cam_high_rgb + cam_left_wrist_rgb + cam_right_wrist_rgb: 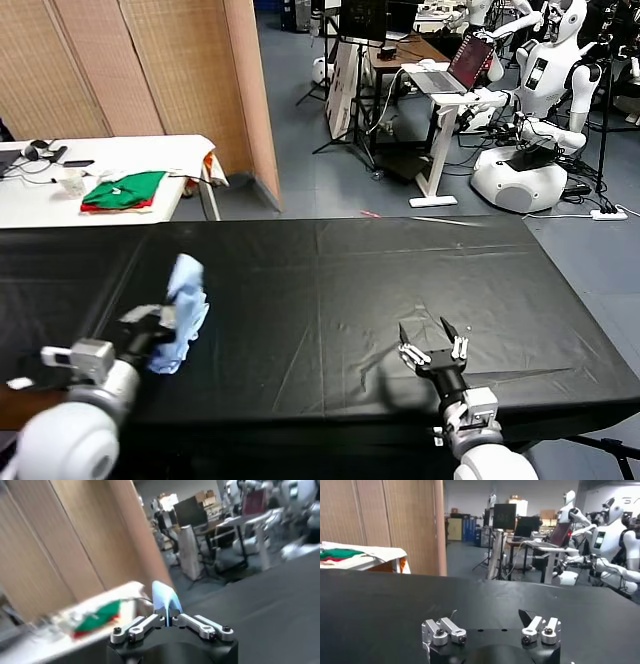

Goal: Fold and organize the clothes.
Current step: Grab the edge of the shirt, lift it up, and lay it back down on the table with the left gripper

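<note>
Even indoor light fills the room, bright on the grey floor point(330, 190) and on the white table point(120, 160) at the far left. The black table cover point(330, 300) stays dim, its creases catching faint sheen. A soft shadow lies just left of the right gripper point(432, 340). The left wrist view is heavily smeared with motion blur; the right wrist view is sharp
</note>
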